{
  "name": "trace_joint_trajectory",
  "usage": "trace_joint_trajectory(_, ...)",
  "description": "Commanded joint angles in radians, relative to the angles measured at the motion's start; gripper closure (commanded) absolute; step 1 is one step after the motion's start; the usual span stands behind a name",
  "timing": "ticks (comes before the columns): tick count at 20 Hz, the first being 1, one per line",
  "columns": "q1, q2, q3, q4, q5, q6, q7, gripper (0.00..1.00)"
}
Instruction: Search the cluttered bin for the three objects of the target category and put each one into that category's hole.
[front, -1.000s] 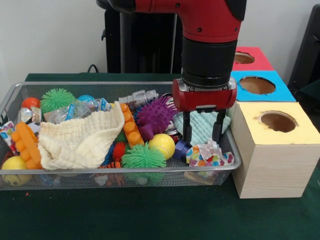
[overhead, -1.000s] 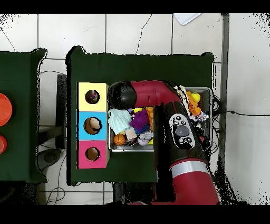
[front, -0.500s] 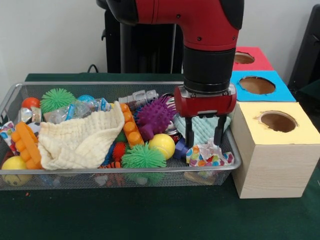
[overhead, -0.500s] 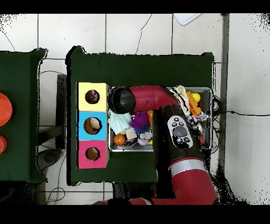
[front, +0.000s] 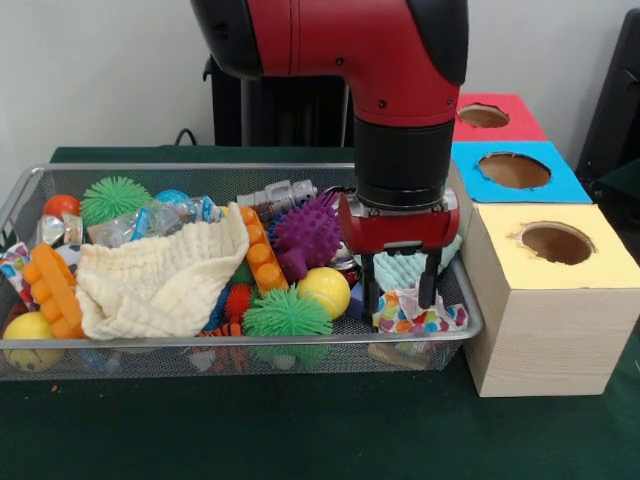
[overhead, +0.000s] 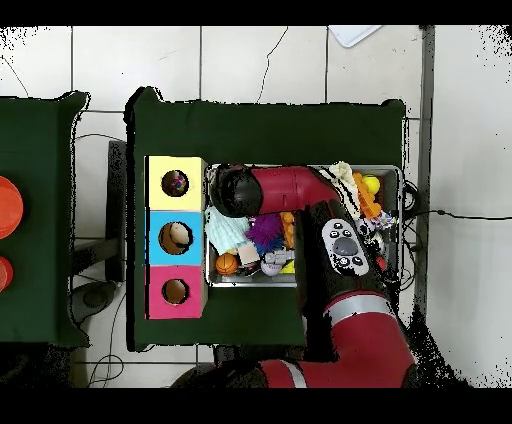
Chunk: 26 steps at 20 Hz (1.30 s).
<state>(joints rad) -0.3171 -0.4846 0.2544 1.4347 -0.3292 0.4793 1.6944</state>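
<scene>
My gripper (front: 399, 297) hangs open at the right end of the wire bin (front: 180, 172), its two black fingers (front: 371, 294) straddling the top of a colourful patterned cloth (front: 421, 315) at the front right corner. Behind it lies a mint green knitted cloth (front: 400, 268). A cream waffle cloth (front: 160, 283) covers the bin's middle left. Three boxes stand to the right: yellow hole (front: 556, 243), blue hole (front: 514, 170), red hole (front: 483, 116). In the overhead view the red arm (overhead: 290, 190) covers the gripper and reaches over the bin toward the yellow box (overhead: 175, 184).
The bin also holds a purple spiky ball (front: 308, 233), a yellow ball (front: 324, 290), green pompom balls (front: 285, 313), orange bricks (front: 52, 288), a plastic bottle (front: 150, 222) and other toys. The yellow box's wall stands close to the bin's right rim.
The gripper has come down and slightly toward the bin's front, from above the mint cloth to around the top of the patterned cloth. Its fingers stay open.
</scene>
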Motion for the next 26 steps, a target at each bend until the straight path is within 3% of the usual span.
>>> trace_joint_trajectory(1,-0.007,0.086,0.02,0.03,-0.069,-0.034,-0.001,0.0)
trace_joint_trajectory(8,-0.011,0.125,0.03,0.022,-0.062,-0.064,0.006,0.0)
trace_joint_trajectory(26,0.025,-0.017,0.019,0.218,0.004,-0.006,0.09,0.0)
